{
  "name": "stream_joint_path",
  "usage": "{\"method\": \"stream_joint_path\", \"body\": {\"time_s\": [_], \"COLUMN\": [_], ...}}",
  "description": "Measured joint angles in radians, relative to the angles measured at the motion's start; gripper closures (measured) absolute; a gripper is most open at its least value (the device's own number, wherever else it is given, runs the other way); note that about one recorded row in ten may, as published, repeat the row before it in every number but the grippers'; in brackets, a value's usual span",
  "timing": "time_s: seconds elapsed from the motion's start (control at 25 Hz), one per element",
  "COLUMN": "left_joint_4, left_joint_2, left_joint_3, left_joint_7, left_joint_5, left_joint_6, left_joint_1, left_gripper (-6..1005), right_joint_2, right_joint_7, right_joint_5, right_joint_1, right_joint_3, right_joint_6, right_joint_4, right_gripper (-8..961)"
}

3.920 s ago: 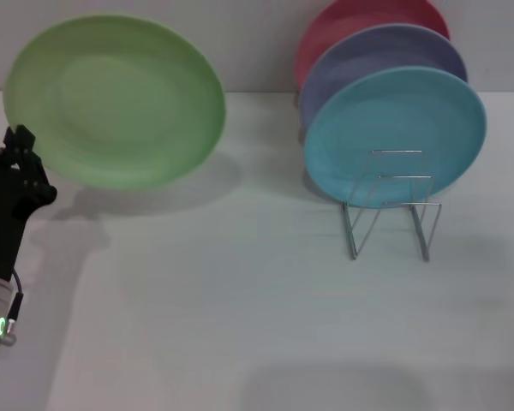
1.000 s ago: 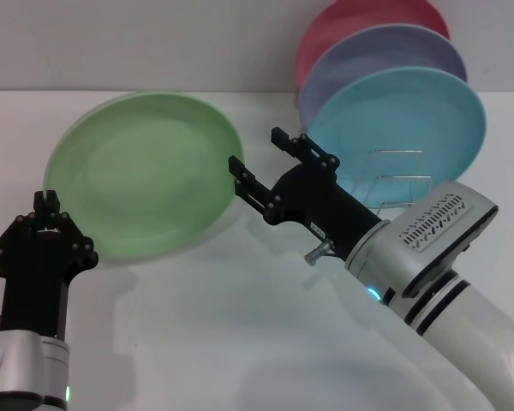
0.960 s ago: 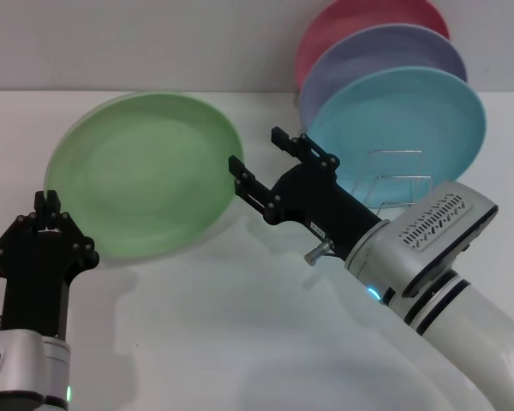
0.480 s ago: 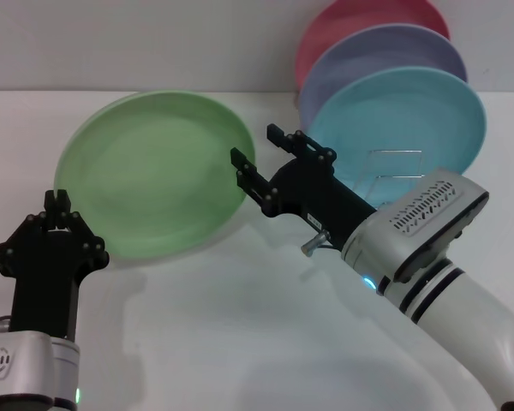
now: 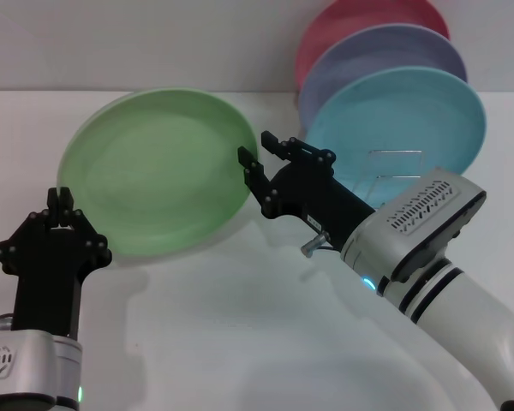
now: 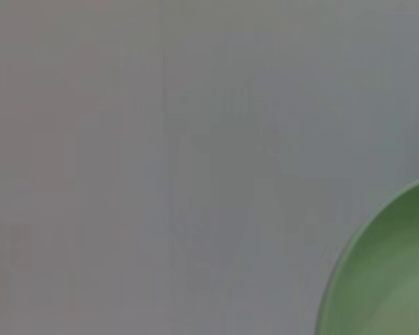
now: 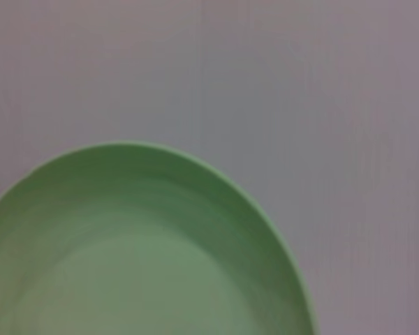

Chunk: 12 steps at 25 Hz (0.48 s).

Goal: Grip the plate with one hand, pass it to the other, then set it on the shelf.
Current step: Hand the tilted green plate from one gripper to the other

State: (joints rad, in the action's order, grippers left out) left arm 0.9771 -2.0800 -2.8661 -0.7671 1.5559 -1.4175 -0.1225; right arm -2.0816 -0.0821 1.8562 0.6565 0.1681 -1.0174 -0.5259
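The light green plate hangs tilted in the air above the white table. My left gripper, black on the silver arm, is shut on the plate's lower left rim. My right gripper, black on the bulky white arm, is open at the plate's right rim, with one finger just in front of the edge. The plate also shows in the left wrist view and the right wrist view. The silver wire shelf stands at the back right, partly behind my right arm.
A light blue plate, a lavender plate and a pink plate stand upright in the shelf, one behind the other. A grey wall runs behind the white table.
My left gripper has carried the plate from the far left toward the middle. My right arm has come into view and its open gripper has moved up to the plate's right rim.
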Motion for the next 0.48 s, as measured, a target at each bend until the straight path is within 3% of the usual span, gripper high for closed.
{"method": "stream_joint_path", "body": {"time_s": [0.48], "left_joint_4": [0.0], "left_joint_2": [0.0], "left_joint_3": [-0.003], "left_joint_7": [0.0], "left_joint_5": [-0.006], "left_joint_6": [0.005], "left_joint_1": [-0.003], "left_gripper": [945], "right_joint_2": [-0.001], "right_joint_7": [0.001], "right_joint_5": [0.0], "right_joint_1": [0.0], "right_joint_3": [-0.004], "right_joint_6": [0.002], "right_joint_4": [0.001], "right_gripper": [711]}}
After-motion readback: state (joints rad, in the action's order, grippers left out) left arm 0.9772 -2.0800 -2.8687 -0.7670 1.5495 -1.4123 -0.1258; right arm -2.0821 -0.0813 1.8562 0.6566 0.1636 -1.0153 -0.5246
